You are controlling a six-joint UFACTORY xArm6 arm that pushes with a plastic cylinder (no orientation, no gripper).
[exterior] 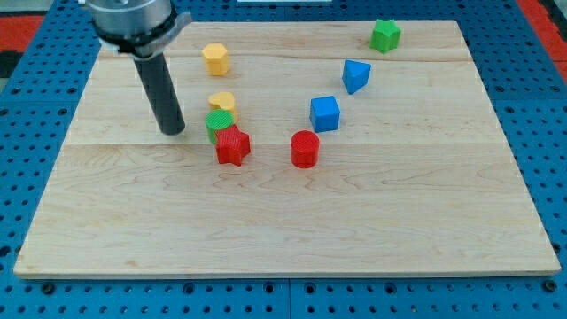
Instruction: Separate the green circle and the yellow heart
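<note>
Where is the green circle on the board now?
The green circle sits left of the board's centre, touching the yellow heart above it and the red star below it, with my tip just to its left.

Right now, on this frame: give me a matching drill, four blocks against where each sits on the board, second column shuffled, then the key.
Blocks:
1. green star
2. yellow hexagon
3. red cylinder
4. green circle

Places:
A. wedged between the yellow heart and the red star
B. the view's top right corner
C. below the blue cube
D. the view's top, right of my rod

My tip sits just left of the green circle.

Pairs: 1-B, 2-D, 3-C, 4-A
</note>
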